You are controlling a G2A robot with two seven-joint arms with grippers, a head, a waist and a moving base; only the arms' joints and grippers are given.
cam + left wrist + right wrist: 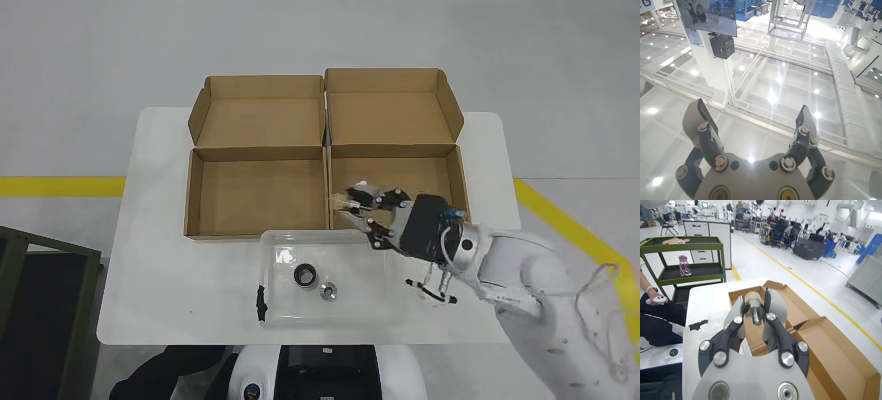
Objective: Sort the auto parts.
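Note:
My right gripper (754, 303) is shut on a metal cylinder part (753, 308) with a threaded stud. In the top view the right gripper (356, 206) holds this part (344, 203) over the near left corner of the right cardboard box (400, 185). The left cardboard box (257, 192) stands beside it, open. A clear tray (345, 310) at the table's front holds a black ring part (304, 274) and a small silver part (327, 291). My left gripper (753, 113) is open, holds nothing and points up at the ceiling.
Both boxes have their lids folded back toward the far table edge. A black torn patch (261, 302) marks the tray's left end. A green shelf cart (40, 290) stands on the floor left of the white table (160, 250).

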